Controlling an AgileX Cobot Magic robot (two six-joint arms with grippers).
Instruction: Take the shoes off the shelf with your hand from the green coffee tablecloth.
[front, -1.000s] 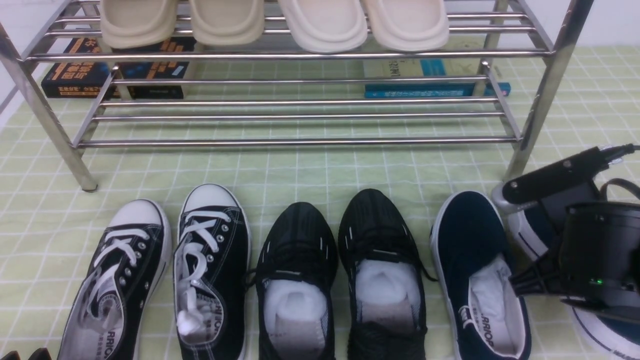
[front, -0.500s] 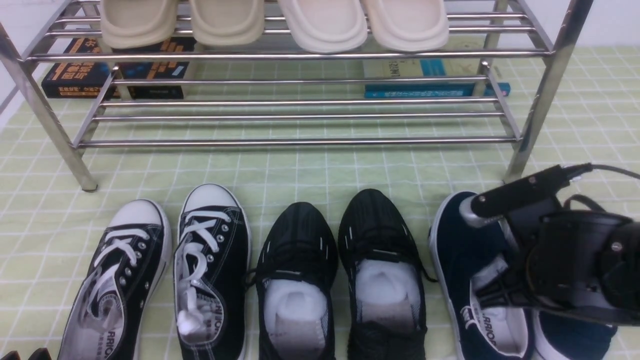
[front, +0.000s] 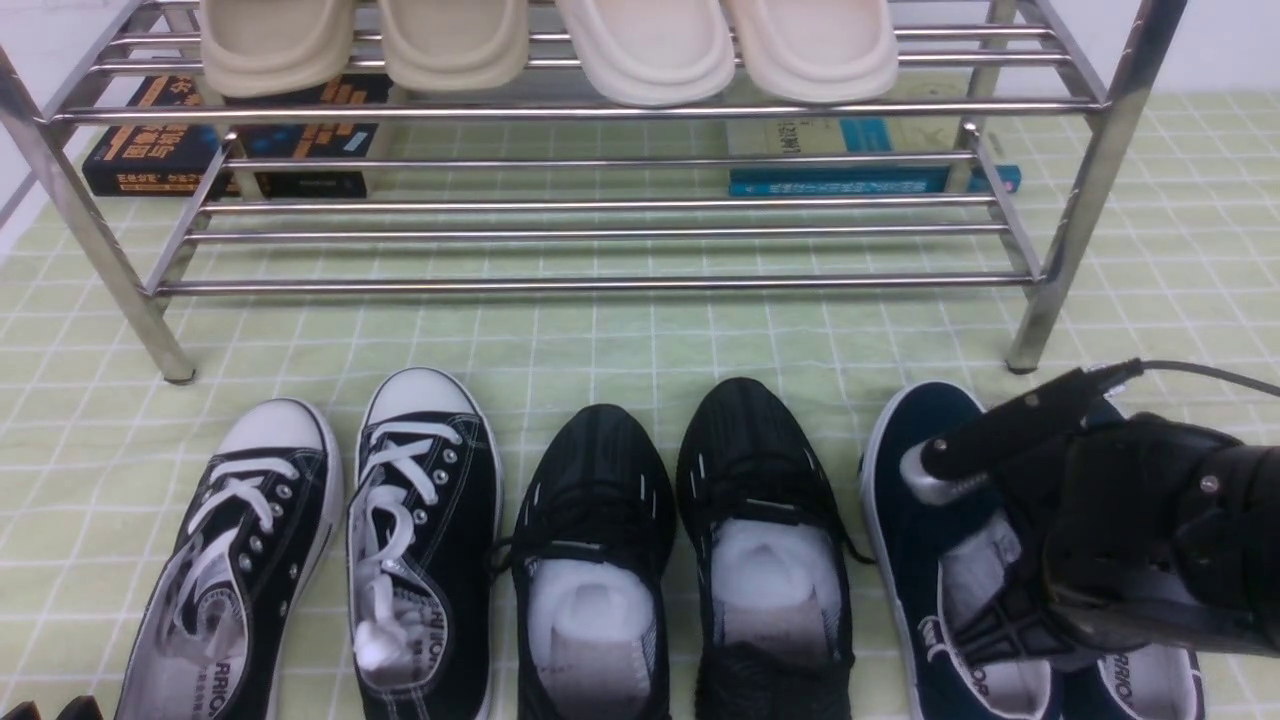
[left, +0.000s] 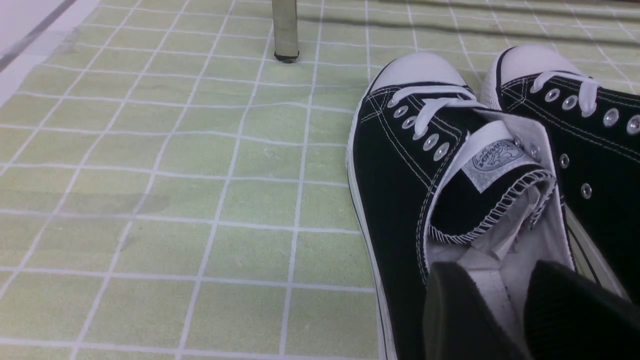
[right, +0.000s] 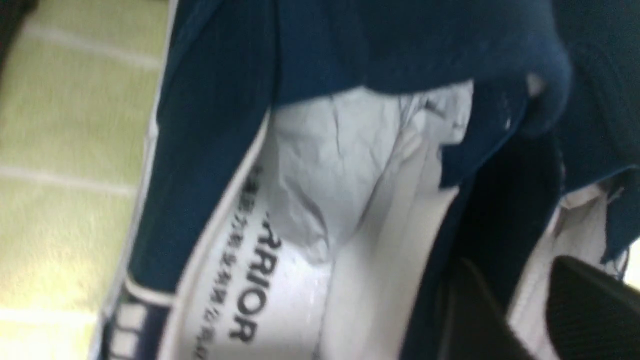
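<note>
Two navy slip-ons (front: 925, 430) sit side by side on the green checked tablecloth (front: 620, 350), toward its near R corner. Their toes point at the steel shoe rack (front: 600, 285), just in front of its R front leg. The R gripper (right: 517, 285) is down over the pair, fingers (right: 590, 310) parted w/ a bit of shoe collar btwn them; can't tell if it's pinching or let go. The L gripper (left: 500, 280) hangs w/ jaws apart, holding nothing, over the heel opening of a black lace-up sneaker (left: 400, 165) toward the cloth's near L corner. Btwn the two pairs sit black mesh trainers (front: 760, 460).
</note>
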